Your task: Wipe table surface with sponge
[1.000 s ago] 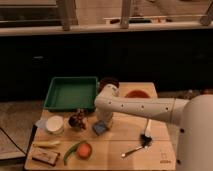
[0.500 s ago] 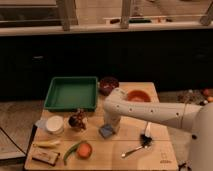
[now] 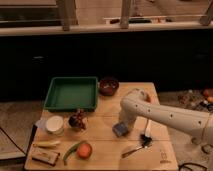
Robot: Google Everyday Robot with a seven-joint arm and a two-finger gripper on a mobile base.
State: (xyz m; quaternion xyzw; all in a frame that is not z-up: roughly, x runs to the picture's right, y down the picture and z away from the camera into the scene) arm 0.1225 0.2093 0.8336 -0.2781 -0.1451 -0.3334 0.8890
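Observation:
The table surface (image 3: 106,156) is a light tan wooden top with plank seams. The sponge (image 3: 120,130) is a small blue-grey block lying on it right of centre. My white arm comes in from the right, bends above the table and reaches down. My gripper (image 3: 122,125) is at the sponge's top, shut on it and holding it against the wood. The fingertips are hidden behind the wrist and the sponge.
A green tray (image 3: 56,104) stands at the back left, a dark red bowl (image 3: 108,86) beside it. A white round container (image 3: 55,125), a small dark figure (image 3: 77,120), an orange fruit (image 3: 85,150), a green pepper (image 3: 70,152), a tan-and-dark block (image 3: 44,157) and a spoon (image 3: 134,148) lie around.
My gripper has slid to the right across the table with the sponge under it. The arm's elbow has moved right with it and now covers the orange bowl.

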